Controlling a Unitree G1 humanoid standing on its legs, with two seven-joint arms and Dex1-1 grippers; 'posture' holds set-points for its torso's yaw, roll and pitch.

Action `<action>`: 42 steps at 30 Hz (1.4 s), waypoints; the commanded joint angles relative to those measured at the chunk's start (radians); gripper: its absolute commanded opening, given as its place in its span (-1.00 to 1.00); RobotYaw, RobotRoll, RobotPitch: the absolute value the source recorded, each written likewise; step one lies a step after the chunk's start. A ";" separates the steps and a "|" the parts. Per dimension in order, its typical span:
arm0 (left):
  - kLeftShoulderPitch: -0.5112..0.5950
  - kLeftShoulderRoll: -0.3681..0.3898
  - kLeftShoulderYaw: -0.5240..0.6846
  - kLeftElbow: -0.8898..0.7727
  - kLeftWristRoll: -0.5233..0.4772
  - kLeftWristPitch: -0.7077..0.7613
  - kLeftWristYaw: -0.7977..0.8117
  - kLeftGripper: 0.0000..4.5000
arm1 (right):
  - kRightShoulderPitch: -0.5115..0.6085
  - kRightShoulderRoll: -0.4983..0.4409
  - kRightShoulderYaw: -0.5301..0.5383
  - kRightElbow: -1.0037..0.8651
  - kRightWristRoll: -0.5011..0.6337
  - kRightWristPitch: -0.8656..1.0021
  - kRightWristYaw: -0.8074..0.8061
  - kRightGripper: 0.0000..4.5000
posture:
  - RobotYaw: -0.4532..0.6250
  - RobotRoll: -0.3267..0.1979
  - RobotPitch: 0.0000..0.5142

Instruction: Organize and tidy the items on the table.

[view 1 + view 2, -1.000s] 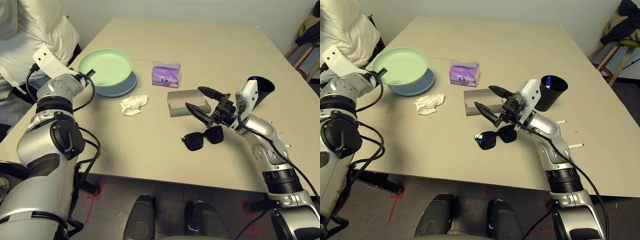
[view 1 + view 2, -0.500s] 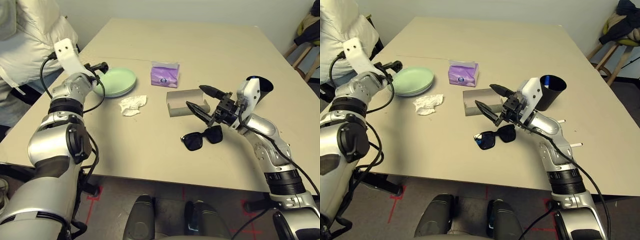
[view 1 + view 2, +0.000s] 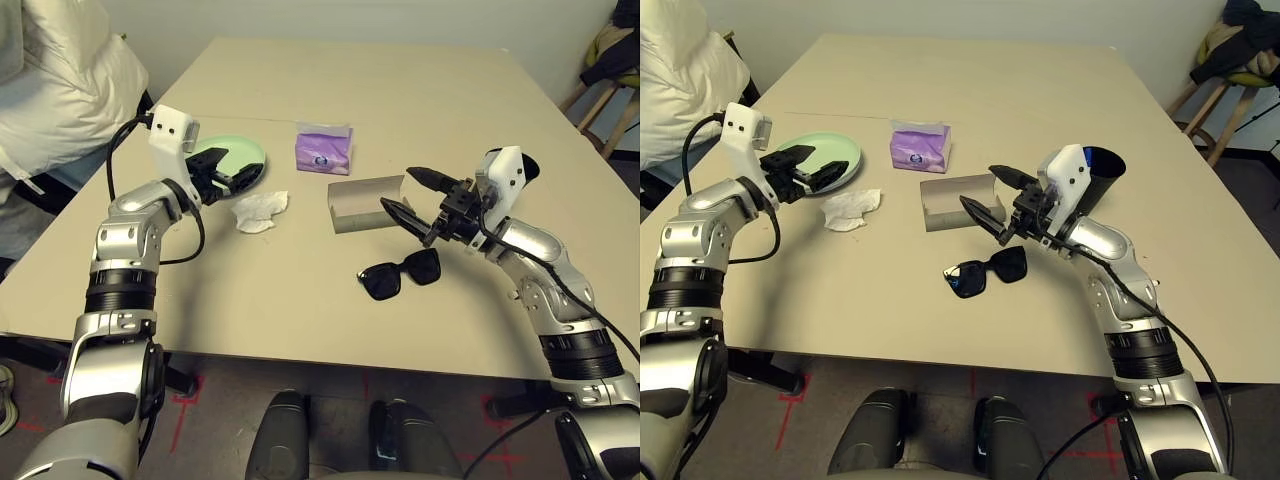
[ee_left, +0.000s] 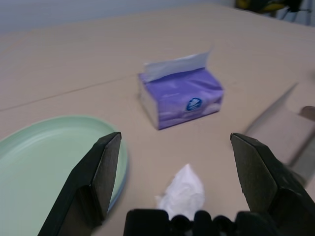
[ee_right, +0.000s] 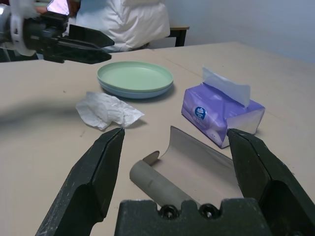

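The left claw (image 3: pixel 804 171) is wide open and holds nothing, up by the green plate (image 3: pixel 826 152) near the table's (image 3: pixel 300 300) left edge. The right claw (image 3: pixel 427 208) is wide open and empty too, by the open grey glasses case (image 3: pixel 352 212). The black sunglasses (image 3: pixel 400 274) lie nearer the table's front edge. The white tissue (image 3: pixel 260 211) is crumpled beside the plate.

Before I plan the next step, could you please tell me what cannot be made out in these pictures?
- Cup: its lower part, left eye view, behind the right arm.
- Blue plate: its middle, right wrist view, covered by the green plate.
- Glasses case: its far end, left wrist view, cut off by the picture's edge.
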 commanded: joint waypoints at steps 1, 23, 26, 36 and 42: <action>0.029 -0.007 -0.013 -0.056 -0.021 0.016 -0.015 0.99 | 0.013 -0.022 -0.024 -0.028 0.015 0.022 0.009 1.00 | 0.11 0.25 -0.44; 0.039 0.085 -0.156 0.044 0.110 0.163 -0.027 0.99 | 0.066 -0.055 -0.006 -0.172 0.021 0.150 -0.022 1.00 | 0.07 0.25 -0.37; 0.037 0.082 -0.152 0.062 0.116 0.170 -0.016 0.99 | 0.070 -0.053 -0.009 -0.172 0.023 0.146 -0.020 1.00 | 0.07 0.25 -0.38; 0.014 0.061 -0.121 0.120 0.121 0.140 0.037 0.58 | 0.052 -0.041 -0.003 -0.177 0.025 0.155 -0.022 1.00 | 0.08 0.25 -0.43; 0.007 0.063 -0.106 0.102 0.108 0.151 0.040 -0.53 | 0.052 -0.039 -0.001 -0.166 0.022 0.145 -0.015 1.00 | 0.08 0.25 -0.47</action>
